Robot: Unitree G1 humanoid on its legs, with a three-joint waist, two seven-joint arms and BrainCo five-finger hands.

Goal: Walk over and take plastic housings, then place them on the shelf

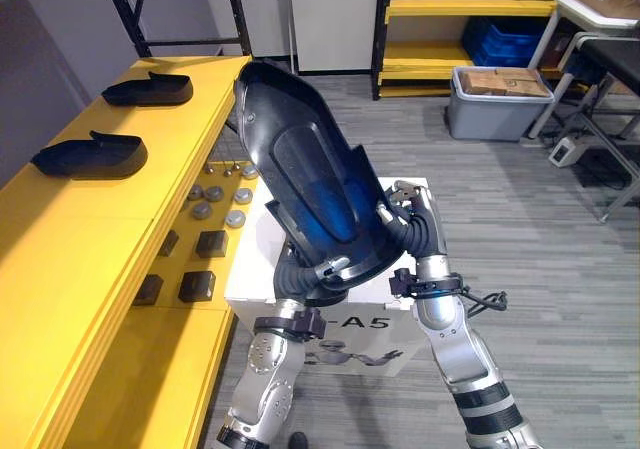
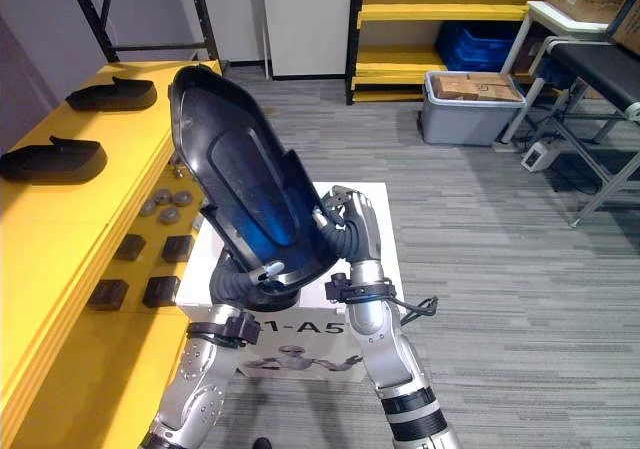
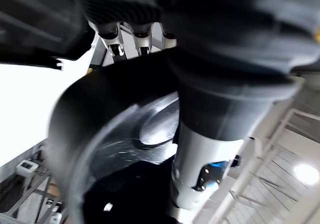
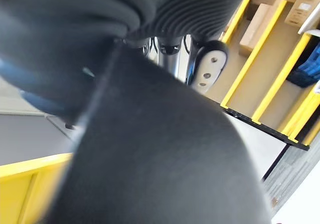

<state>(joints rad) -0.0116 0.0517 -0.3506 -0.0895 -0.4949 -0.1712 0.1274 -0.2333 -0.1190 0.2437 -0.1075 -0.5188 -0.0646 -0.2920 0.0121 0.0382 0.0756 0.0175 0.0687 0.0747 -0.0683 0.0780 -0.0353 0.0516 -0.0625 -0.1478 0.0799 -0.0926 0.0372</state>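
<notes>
Right hand (image 1: 410, 224) clasps the black plastic housing (image 1: 300, 159), left hand (image 1: 292, 279) beneath, grasp unclear; we see its long axis tilting toward the yellow shelf (image 1: 70, 249) at left.

Bare yellow shelf top (image 1: 70, 269) near; two black housings (image 1: 90, 156) farther along

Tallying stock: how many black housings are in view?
3. One housing is held between the left hand and right hand; a near housing and a far housing lie on the yellow shelf. More may hide behind the held one.
</notes>
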